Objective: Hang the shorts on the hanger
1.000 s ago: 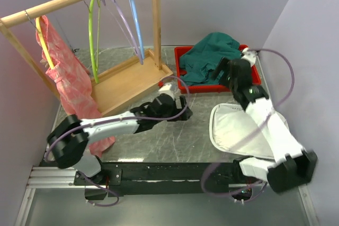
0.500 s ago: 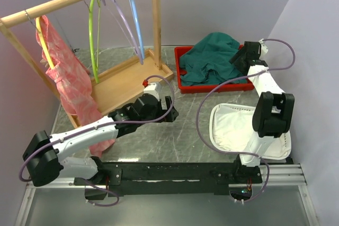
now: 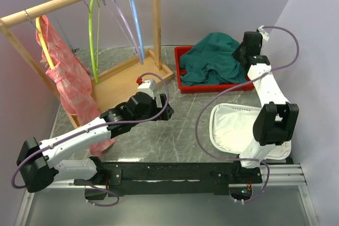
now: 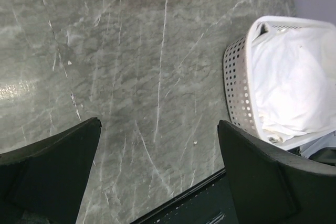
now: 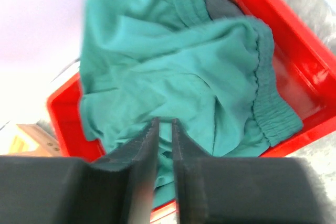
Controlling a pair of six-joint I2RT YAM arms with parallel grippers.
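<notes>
Seen from above, the shorts (image 3: 212, 59) lie heaped in the red tray (image 3: 201, 88) at the far right, with the right gripper (image 3: 242, 55) over their edge. The hanger (image 3: 93, 30) hangs on the wooden rack (image 3: 63, 3). At the left wrist, the left gripper (image 4: 157, 166) is spread wide over the marble table (image 4: 131, 51), beside a white basket (image 4: 233, 87). At the right wrist, the fingers (image 5: 142, 145) sit almost together, holding nothing, above the shorts.
</notes>
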